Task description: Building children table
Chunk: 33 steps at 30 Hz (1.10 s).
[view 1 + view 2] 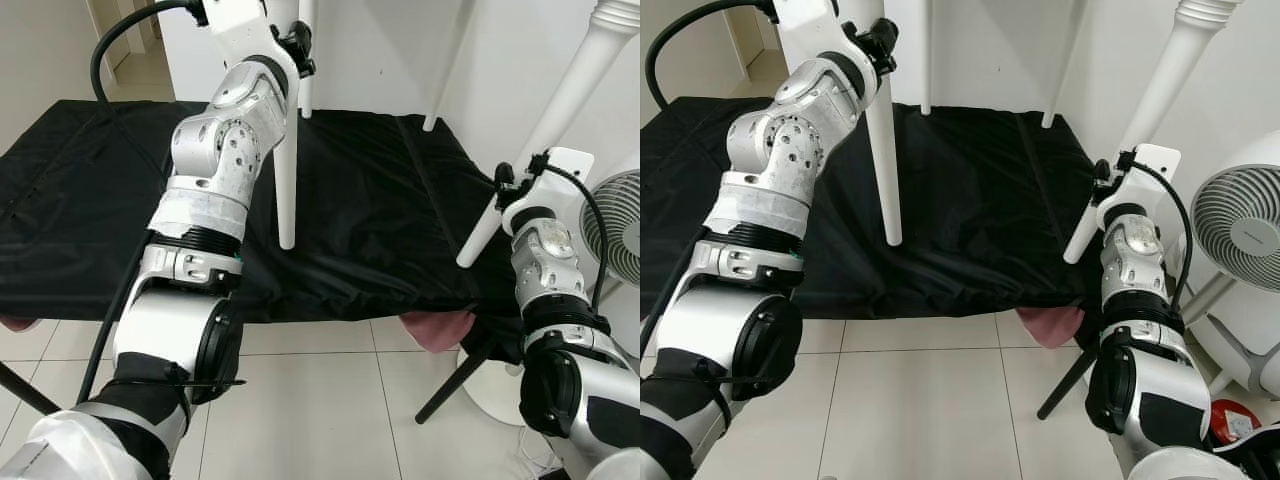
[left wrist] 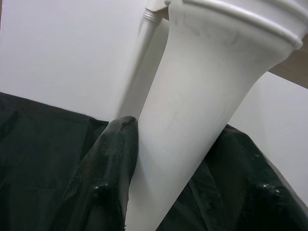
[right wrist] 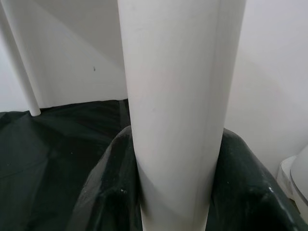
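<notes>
While you look down over the black cloth [image 1: 380, 210] spread on the low surface, your left gripper [image 2: 192, 192] is raised high at the near left white table leg [image 1: 286, 190], its two black fingers [image 2: 113, 163] clenched around the leg's wider upper part. That leg hangs upright, its foot resting on or just above the cloth; you cannot tell which. Your right gripper [image 3: 180, 192] is grasping the near right table leg [image 1: 1160, 90], one finger on each side of the shaft. This leg is tilted, its lower tip [image 1: 467, 260] near the cloth's right edge. Two more white legs [image 1: 440, 90] stand at the far side by the wall. A white fan [image 1: 1240, 225] stands just beside your right arm, and something pink [image 1: 437, 328] peeks out under the cloth's front edge above the tiled floor [image 1: 320, 400].
</notes>
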### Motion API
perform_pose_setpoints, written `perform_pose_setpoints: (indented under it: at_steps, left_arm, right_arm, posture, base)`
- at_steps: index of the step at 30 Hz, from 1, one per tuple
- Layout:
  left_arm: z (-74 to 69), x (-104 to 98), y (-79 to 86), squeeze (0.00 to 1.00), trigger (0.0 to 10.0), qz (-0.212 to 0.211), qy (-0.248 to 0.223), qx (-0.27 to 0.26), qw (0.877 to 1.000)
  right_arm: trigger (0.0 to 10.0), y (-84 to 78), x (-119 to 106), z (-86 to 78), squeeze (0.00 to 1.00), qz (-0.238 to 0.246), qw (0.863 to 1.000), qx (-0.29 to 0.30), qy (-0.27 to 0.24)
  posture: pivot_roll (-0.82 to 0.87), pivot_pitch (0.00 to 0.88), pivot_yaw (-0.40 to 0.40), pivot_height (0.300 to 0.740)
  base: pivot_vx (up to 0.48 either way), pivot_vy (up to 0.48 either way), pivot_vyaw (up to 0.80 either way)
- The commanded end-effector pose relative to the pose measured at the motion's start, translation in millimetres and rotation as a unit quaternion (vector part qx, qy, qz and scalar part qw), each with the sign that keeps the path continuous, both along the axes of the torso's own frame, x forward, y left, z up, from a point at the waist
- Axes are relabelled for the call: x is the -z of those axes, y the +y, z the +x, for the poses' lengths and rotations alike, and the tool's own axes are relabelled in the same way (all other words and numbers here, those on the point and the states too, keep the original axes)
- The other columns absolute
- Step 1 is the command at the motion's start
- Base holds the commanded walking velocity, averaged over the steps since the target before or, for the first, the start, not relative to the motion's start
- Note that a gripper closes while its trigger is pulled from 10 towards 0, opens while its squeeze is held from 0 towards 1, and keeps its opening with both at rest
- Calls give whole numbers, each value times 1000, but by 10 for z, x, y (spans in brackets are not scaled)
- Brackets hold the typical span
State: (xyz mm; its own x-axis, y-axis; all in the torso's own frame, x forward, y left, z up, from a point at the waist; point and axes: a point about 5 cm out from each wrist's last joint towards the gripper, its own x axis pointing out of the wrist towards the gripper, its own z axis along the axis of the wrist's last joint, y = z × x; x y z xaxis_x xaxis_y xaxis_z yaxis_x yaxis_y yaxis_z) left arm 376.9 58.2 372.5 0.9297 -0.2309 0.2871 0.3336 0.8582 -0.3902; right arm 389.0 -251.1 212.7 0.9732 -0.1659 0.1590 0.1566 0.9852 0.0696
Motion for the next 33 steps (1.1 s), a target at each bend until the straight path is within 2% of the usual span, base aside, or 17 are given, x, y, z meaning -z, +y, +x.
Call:
perform_pose_setpoints:
  at_steps: [1,17,18,19,20,23,33]
  left_arm:
    - [-599,-654,-564,0,0,-126,-165,254,945]
    - [-599,-654,-564,0,0,-126,-165,254,945]
    - [-620,-666,-578,0,0,-128,-166,258,943]
    - [-606,-607,-581,0,10000,-94,-154,251,951]
    - [-591,-557,-579,0,10000,-69,-145,245,956]
    - [-573,-504,-573,0,10000,-44,-134,236,961]
    - [-574,-507,-569,0,10000,-45,-134,235,962]
  right_arm:
    - [0,808,562,36,0,-8,976,-182,116]
    - [0,808,562,36,0,-8,976,-182,116]
    - [0,832,531,60,0,-16,974,-191,118]
    - [10000,761,537,63,0,-3,979,-170,110]
    - [10000,705,547,59,0,8,983,-154,104]
    - [10000,645,559,52,0,21,986,-134,97]
    - [10000,649,549,56,0,23,986,-134,95]
  posture:
    - [34,0,-107,740]
    - [34,0,-107,740]
    - [44,0,0,740]
    - [57,0,0,740]
    - [57,0,0,740]
    - [57,0,0,740]
    - [61,0,0,740]
  base:
    - [0,0,0]
    - [0,0,0]
    - [0,0,0]
    - [0,0,0]
    - [0,0,0]
    - [0,0,0]
    - [0,0,0]
